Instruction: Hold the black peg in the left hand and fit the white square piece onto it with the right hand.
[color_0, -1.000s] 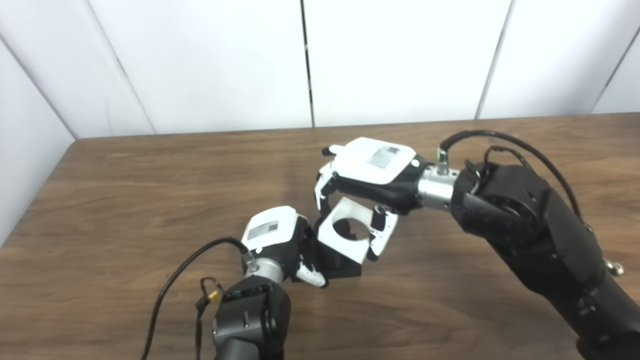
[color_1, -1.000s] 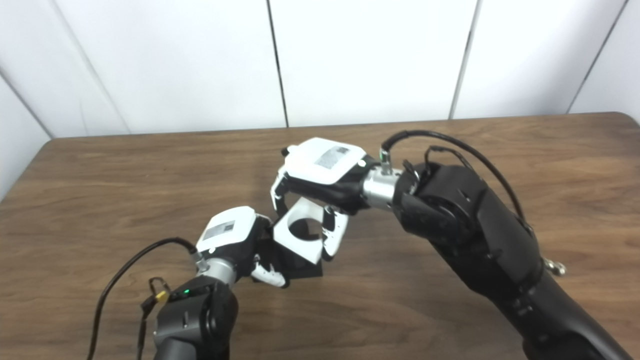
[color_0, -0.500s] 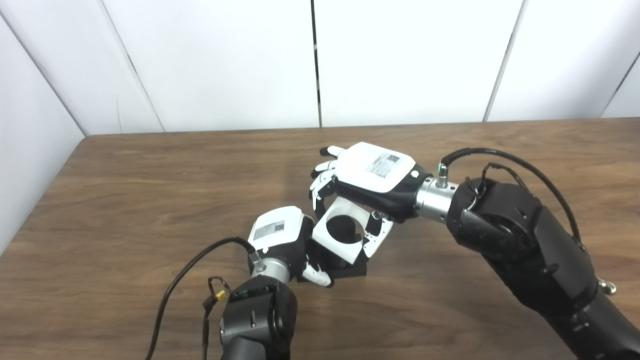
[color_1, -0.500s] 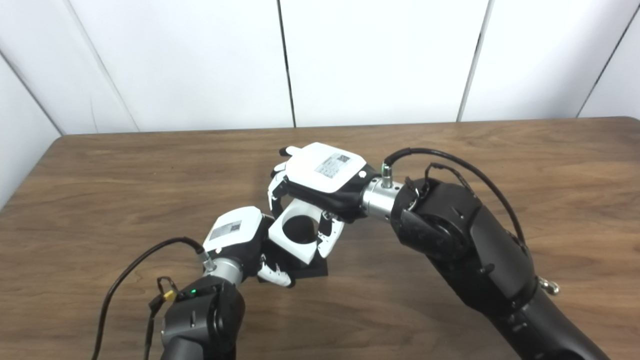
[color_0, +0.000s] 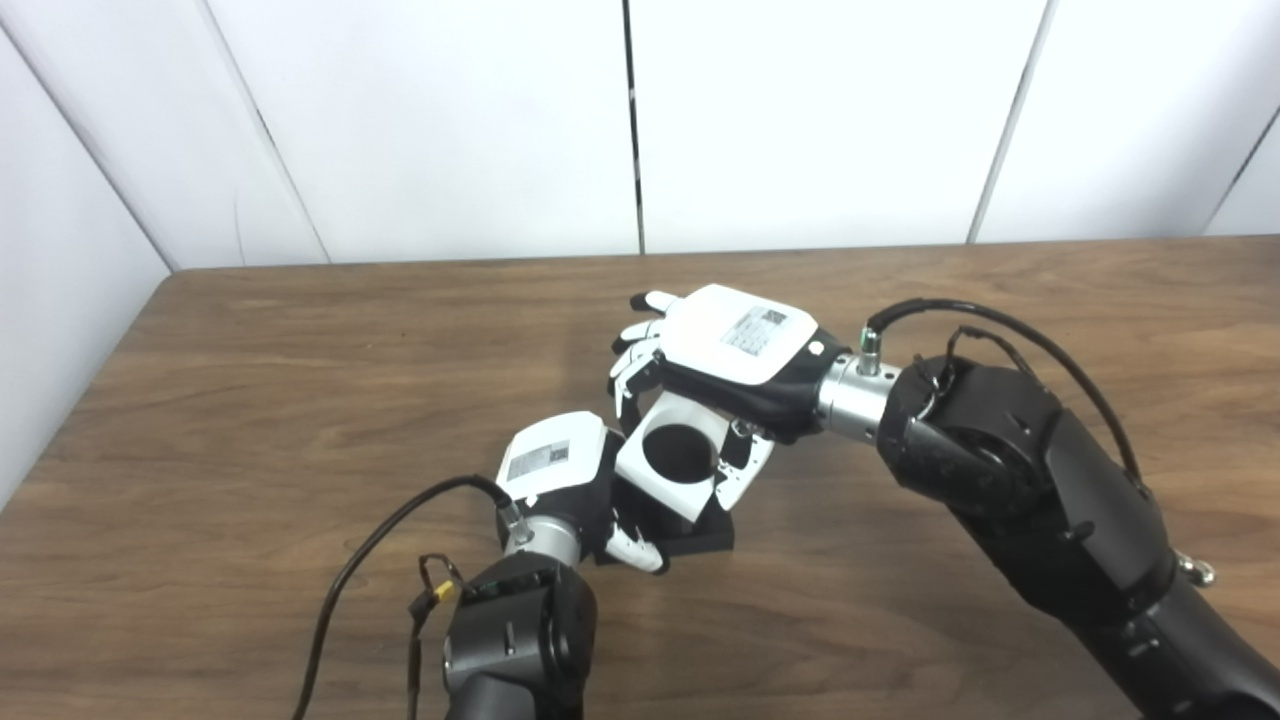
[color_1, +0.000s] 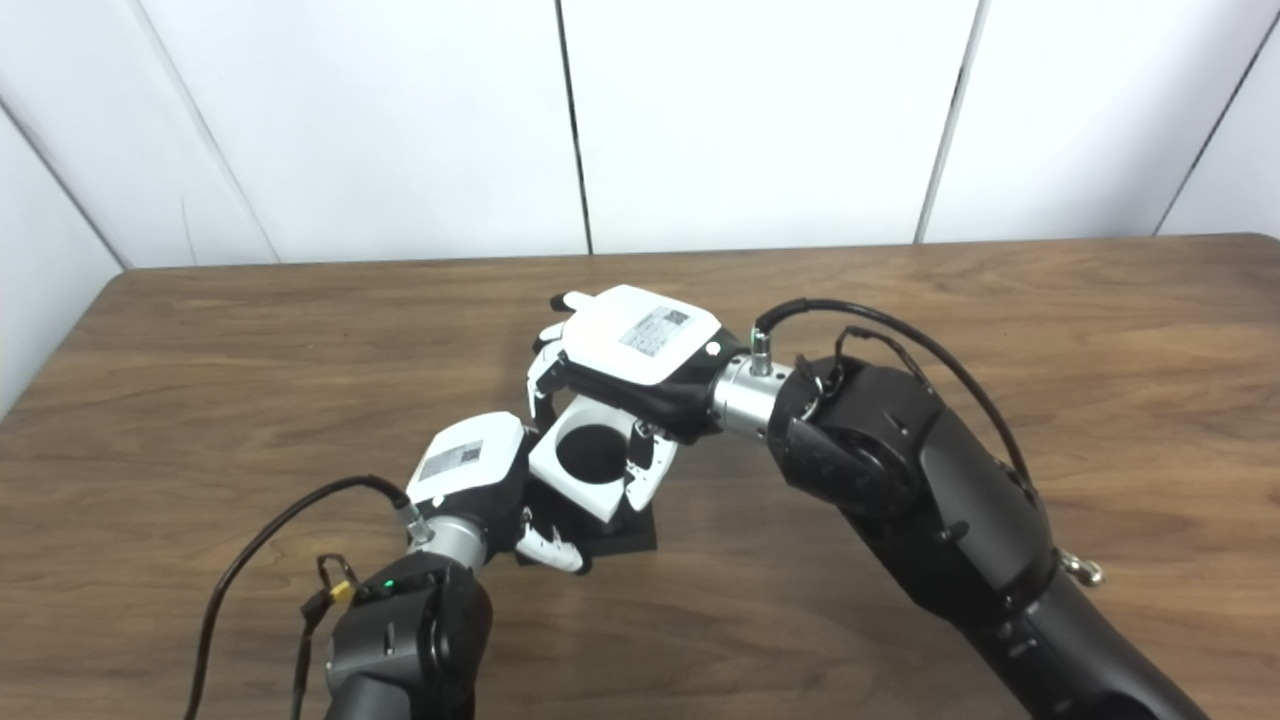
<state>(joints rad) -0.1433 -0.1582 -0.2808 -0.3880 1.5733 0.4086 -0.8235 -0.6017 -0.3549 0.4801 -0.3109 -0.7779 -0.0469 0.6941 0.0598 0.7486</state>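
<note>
My left hand (color_0: 565, 480) is shut on the black peg piece, whose flat black base (color_0: 700, 535) rests on the wooden table (color_0: 300, 400). My right hand (color_0: 720, 360) is shut on the white square piece (color_0: 665, 465), which has a round hole in its middle. The white piece sits tilted over the black base, and the hole looks filled with black, the peg inside it. The peg itself is mostly hidden by the white piece. The same scene shows in the right eye view, with the white piece (color_1: 585, 465) between my two hands.
The table's far edge meets white wall panels (color_0: 640, 120). Its left edge (color_0: 90, 380) lies near the wall. A black cable (color_0: 370, 545) loops from my left wrist. My right forearm (color_0: 1030, 490) crosses the table's right half.
My right hand has moved the white square piece left and down over the black base, so its hole now shows black inside. The camera shifted a little at first. My left hand stays put.
</note>
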